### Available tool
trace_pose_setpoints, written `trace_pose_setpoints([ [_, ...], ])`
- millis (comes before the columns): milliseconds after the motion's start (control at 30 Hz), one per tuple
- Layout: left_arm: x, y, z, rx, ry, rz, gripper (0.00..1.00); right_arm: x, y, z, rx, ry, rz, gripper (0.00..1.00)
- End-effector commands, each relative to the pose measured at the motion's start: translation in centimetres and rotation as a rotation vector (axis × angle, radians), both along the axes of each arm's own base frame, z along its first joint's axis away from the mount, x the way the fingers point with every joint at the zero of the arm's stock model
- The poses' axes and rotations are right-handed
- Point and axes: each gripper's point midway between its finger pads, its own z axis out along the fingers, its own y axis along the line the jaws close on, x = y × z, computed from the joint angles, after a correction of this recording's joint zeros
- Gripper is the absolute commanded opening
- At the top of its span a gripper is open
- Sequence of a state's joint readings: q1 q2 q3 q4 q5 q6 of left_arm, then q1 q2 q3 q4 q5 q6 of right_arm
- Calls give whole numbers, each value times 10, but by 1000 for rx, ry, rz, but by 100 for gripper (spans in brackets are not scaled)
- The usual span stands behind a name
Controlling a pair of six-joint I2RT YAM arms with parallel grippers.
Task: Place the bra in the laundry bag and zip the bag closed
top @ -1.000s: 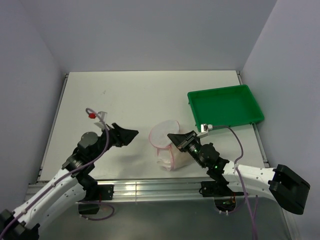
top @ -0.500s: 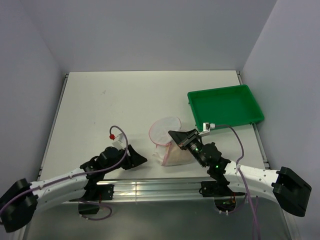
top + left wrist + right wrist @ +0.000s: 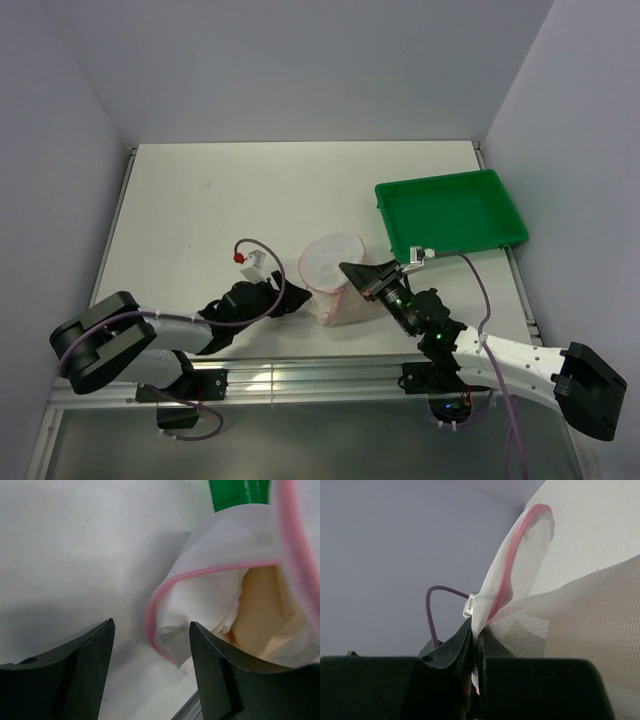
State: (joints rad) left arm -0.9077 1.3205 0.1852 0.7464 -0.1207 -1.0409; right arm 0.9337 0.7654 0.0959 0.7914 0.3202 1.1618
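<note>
The laundry bag (image 3: 333, 282) is a white mesh pouch with a pink zipper band, lying at the table's near middle with its flap raised. Through its open mouth the tan bra (image 3: 262, 612) shows inside. My right gripper (image 3: 352, 272) is shut on the bag's rim; in the right wrist view the mesh and pink band (image 3: 512, 555) rise out of my pinched right gripper (image 3: 479, 636). My left gripper (image 3: 293, 300) lies low at the bag's left side. It is open, and the bag's pink-edged corner (image 3: 159, 611) sits just ahead of my left gripper (image 3: 151, 647).
A green plastic tray (image 3: 450, 211) stands at the back right, close behind the right arm. The table's near metal rail (image 3: 300, 378) runs just below both grippers. Purple cables loop over each wrist.
The left arm has dropped low and swung right, bringing its gripper up to the bag's left corner. The right gripper has kept its hold, and the bag's flap has shifted slightly.
</note>
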Motion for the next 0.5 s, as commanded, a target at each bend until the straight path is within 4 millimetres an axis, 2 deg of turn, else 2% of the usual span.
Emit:
trace_pose_setpoints([
  [0, 16, -21, 51, -152, -156, -12, 67, -3, -2, 12, 51, -23, 6, 0],
  [133, 24, -35, 57, -165, -180, -29, 63, -4, 0, 11, 56, -20, 19, 0],
  [200, 29, -41, 58, -171, -190, -28, 41, -5, 1, 11, 61, -19, 26, 0],
  [233, 32, -42, 59, -174, -195, -20, 25, -5, 0, 11, 62, -18, 25, 0],
  [300, 37, -40, 54, -153, -194, 3, 15, -6, 0, 11, 67, -16, 30, 0],
  [367, 40, -39, 57, -151, -201, 13, 0, -7, -1, 8, 66, -10, 29, 0],
  [433, 37, -35, 56, -138, -203, 11, 0, -5, -4, 5, 64, -4, 15, 0],
  [467, 36, -33, 69, -149, -228, 9, 0, -6, -5, 5, 68, -3, 13, 0],
])
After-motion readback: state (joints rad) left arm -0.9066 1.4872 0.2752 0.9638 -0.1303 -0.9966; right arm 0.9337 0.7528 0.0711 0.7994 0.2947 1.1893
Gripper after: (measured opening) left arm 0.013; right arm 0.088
